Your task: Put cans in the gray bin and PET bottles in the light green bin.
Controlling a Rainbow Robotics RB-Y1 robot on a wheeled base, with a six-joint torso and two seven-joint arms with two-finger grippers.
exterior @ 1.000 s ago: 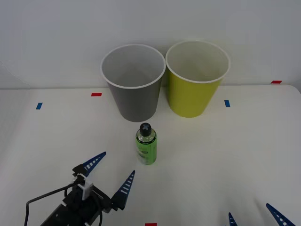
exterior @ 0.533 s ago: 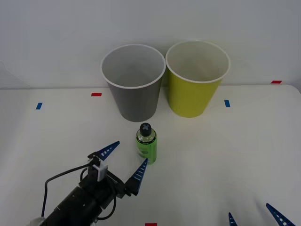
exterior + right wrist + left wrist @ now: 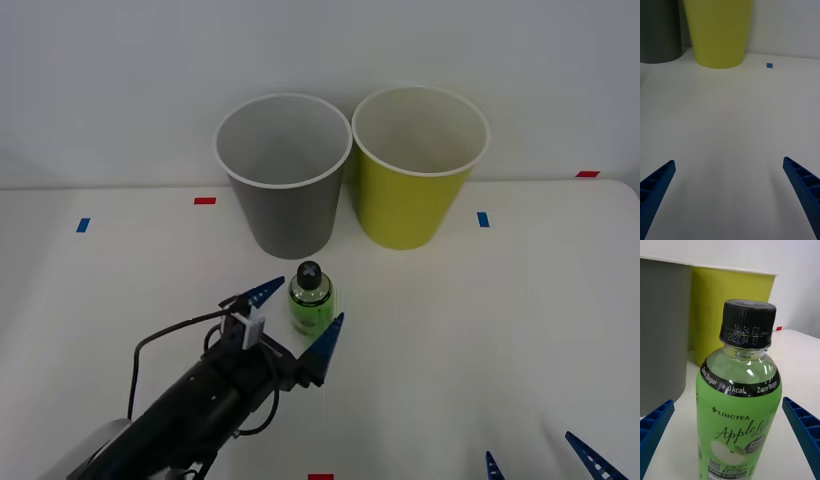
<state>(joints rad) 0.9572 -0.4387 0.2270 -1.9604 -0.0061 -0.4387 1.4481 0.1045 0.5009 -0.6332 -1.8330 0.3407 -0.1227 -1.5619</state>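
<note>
While spread wide, left pincer (image 3: 296, 318) flanks upright PET bottle (image 3: 311, 304) (not touching), table (image 3: 520, 320).

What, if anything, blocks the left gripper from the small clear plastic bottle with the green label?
Nothing visible. The left gripper is open with a blue finger on each side of the small clear green-labelled plastic bottle, which stands upright on the white table.

bottle label (image 3: 738, 427) "LINCTEA Apple", "Zero Sugar 0kcal", cap (image 3: 748, 324) "2027.04.13"
</note>
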